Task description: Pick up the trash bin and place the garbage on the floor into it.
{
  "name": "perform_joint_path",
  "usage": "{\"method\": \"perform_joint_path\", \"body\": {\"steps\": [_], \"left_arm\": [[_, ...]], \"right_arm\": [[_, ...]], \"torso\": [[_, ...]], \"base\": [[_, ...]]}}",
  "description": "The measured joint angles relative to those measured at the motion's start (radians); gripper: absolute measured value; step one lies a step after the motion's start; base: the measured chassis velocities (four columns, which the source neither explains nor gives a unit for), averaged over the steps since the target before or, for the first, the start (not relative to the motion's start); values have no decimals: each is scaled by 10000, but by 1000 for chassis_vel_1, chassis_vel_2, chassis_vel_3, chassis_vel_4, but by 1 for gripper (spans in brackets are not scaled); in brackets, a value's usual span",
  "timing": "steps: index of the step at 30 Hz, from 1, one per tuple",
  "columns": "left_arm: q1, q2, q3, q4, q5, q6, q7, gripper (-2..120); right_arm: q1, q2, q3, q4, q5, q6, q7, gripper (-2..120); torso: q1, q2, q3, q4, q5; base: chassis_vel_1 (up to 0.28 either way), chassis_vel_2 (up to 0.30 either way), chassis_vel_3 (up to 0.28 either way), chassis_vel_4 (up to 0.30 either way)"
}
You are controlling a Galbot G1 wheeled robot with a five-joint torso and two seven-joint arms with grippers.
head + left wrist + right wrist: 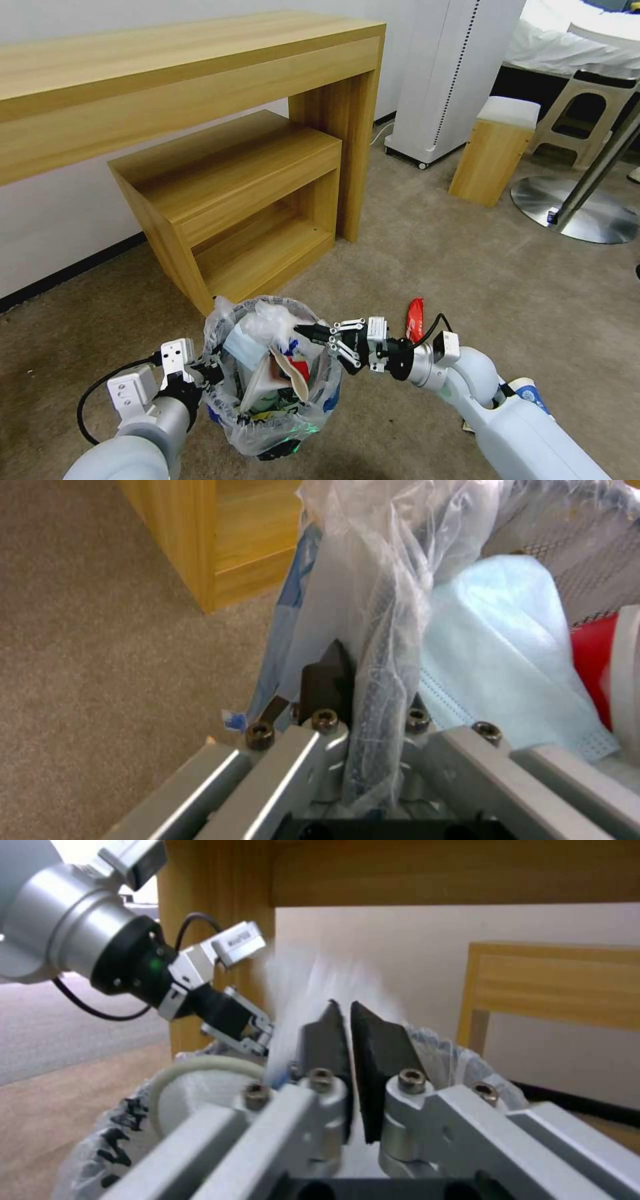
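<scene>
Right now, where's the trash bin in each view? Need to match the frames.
Head view: trash bin at bottom centre, between the left tool and the right tool.
Left wrist view: its bagged rim, pinched in the left tool.
Right wrist view: rim and bag just beyond the shut right tool, with the left tool on the far rim.
Shared landmark: the left tool clamped on the rim.

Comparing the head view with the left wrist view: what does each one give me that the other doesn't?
Head view alone: the right claw over the trash bin's opening, a red wrapper on the floor, and the wooden desk. Left wrist view alone: the left claw clamped on the bin's bagged rim up close. Both: the pale-blue mask in the bin, and the low wooden shelf.
</scene>
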Motion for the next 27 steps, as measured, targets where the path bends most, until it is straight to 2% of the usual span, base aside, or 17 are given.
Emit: {"method": "perform_joint_path", "body": {"steps": [1,2,4,6,9,12,14,15,16,18,19,21,22,23,24,27], "left_arm": [[6,-1,8,0,-2,6,7,1],[6,-1,8,0,-2,6,7,1],[4,1,-26,0,-24,20,26,1],[-9,10,-95,-1,-54,22,30,1],[-134,126,-515,-22,-192,24,31,1],[-207,195,-729,-34,-234,21,31,1],[-363,361,-1209,94,-256,-19,42,1],[-395,455,-1470,247,-263,-35,52,1],[-395,455,-1470,247,-263,-35,52,1],[-413,600,-1945,528,-307,-57,74,1],[-413,600,-1945,528,-307,-57,74,1],[-417,650,-2289,702,-370,-66,95,1],[-417,650,-2289,702,-370,-66,95,1],[-429,661,-2559,851,-415,-77,107,1],[-447,660,-2715,935,-437,-77,113,1],[-519,665,-3043,1100,-546,-70,61,1]], "right_arm": [[-33,5,23,0,-10,-1,40,14],[-33,5,23,0,-10,-1,40,14],[-123,-5,156,75,-8,-3,66,25],[-170,-27,254,134,4,-4,44,28],[-380,-190,708,372,268,26,27,43],[-494,-258,875,455,381,70,151,48],[-790,-371,1221,629,431,157,876,61],[-975,-406,1388,708,144,154,1647,66],[-975,-406,1388,708,144,154,1647,66],[-1421,-461,1724,857,-469,-74,3494,75],[-1421,-461,1724,857,-469,-74,3494,75],[-1822,-538,1999,966,-727,-422,4762,83],[-1822,-538,1999,966,-727,-422,4762,83],[-2184,-610,2320,1015,-848,-659,5518,91],[-2414,-649,2578,1015,-920,-754,5839,96],[-2708,-678,2998,922,-987,-816,6136,99]], "torso": [[0,0,0,0,0],[0,0,0,0,0],[0,0,0,0,0],[0,0,0,0,0],[0,0,0,1,-1],[0,0,0,0,0],[0,0,-2,1,0],[0,0,-2,0,-1],[0,0,-2,0,-1],[0,0,-1,1,1],[0,0,-1,1,1],[0,0,-1,2,0],[0,0,-1,2,0],[0,0,-2,-1,0],[0,0,-2,0,0],[0,0,-2,-1,-2]], "base": [[0,0,0,0],[0,0,0,0],[0,0,0,0],[0,0,0,0],[0,0,0,0],[0,0,0,0],[0,0,0,0],[0,0,0,0],[0,0,0,0],[0,0,0,0],[0,0,0,0],[0,0,0,0],[0,0,0,0],[0,0,0,0],[0,0,0,0],[0,0,0,0]]}}
